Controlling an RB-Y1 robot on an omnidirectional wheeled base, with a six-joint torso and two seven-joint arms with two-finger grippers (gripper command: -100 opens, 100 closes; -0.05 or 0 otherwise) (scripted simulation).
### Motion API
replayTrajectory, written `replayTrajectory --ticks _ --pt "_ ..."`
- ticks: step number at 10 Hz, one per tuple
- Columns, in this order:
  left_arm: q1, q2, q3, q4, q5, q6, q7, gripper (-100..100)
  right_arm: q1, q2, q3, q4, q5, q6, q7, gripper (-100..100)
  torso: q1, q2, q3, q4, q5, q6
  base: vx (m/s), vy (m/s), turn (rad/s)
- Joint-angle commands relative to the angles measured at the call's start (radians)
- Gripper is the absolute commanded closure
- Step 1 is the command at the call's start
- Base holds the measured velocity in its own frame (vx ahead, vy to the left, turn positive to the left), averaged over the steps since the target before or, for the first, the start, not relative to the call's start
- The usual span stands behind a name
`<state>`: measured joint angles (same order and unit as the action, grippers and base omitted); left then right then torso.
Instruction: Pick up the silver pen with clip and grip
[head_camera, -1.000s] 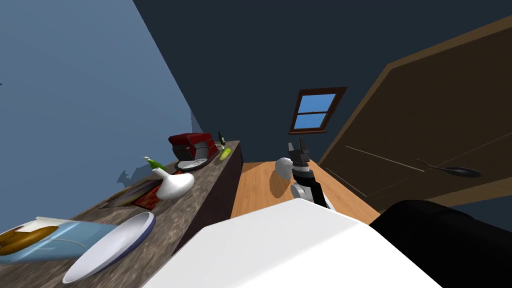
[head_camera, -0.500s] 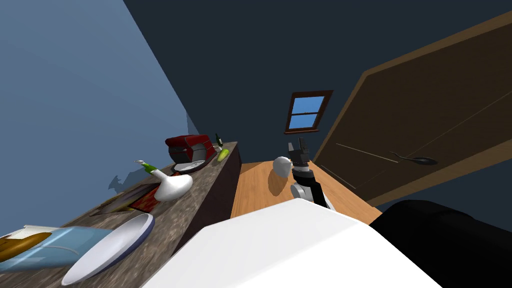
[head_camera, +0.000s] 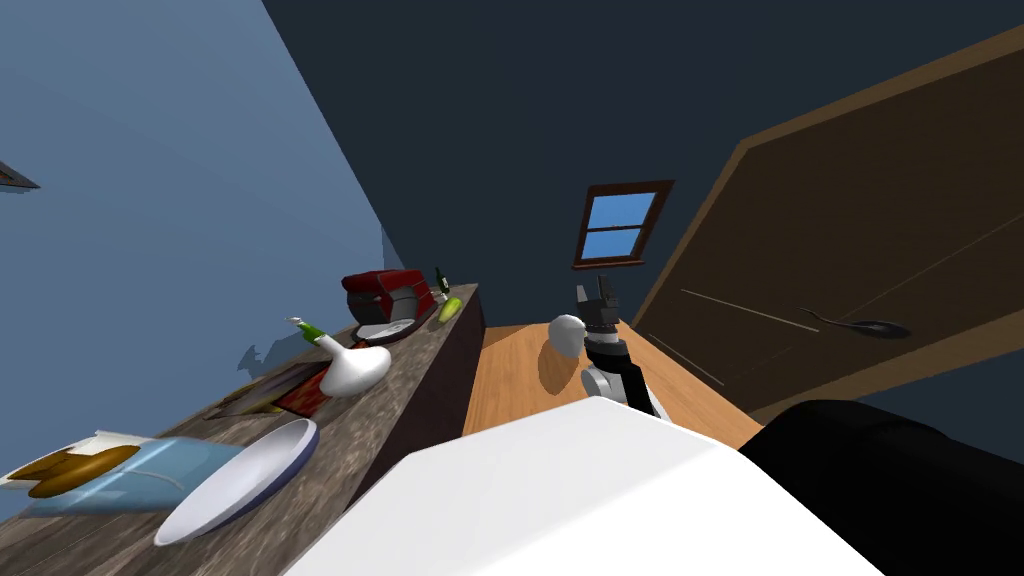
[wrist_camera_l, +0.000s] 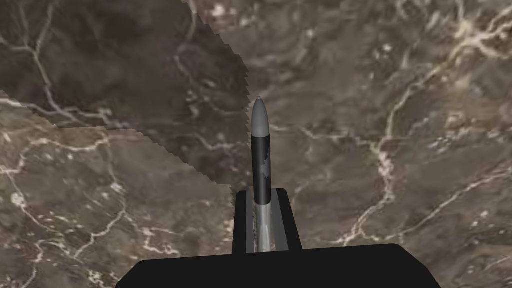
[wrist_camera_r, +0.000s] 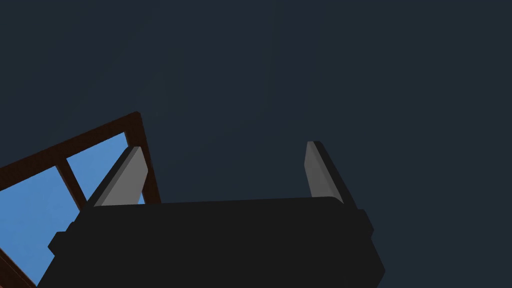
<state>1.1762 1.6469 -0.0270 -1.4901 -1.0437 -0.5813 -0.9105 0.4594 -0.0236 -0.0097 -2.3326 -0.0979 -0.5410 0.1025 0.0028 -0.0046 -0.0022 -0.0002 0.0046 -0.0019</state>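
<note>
Between left fingers (wrist_camera_l: 289, 225), grey-and-black pen (wrist_camera_l: 260, 150)

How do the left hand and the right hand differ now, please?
The left hand is shut on the silver pen; the right hand is open and empty. The left hand faces a brown marbled surface; the right hand is raised in front of me. Both have dark bodies.

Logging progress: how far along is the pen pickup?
Done: the left gripper is shut on the pen. In hand: holding it over the brown counter; whether it is lifted clear, I cannot tell. Left: little, perhaps raising it. The right gripper is open, idle.
</note>
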Motion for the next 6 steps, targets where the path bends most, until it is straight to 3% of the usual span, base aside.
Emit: replayTrajectory --ticks 1,6 --pt "0.01 0.018 0.025 -0.005 -0.001 -0.01 -0.019 100 0.0 0.0 0.0 0.0 0.0 0.0 0.0 0 0.0 0.0 0.0 0.0 0.0 0.0 0.126 -0.014 0.305" --pt "0.033 0.092 0.104 -0.028 -0.011 -0.043 -0.072 100 0.0 0.0 0.0 0.0 0.0 0.0 0.0 0 -0.001 -0.005 -0.003 -0.001 0.0 0.0 0.106 -0.021 0.311"
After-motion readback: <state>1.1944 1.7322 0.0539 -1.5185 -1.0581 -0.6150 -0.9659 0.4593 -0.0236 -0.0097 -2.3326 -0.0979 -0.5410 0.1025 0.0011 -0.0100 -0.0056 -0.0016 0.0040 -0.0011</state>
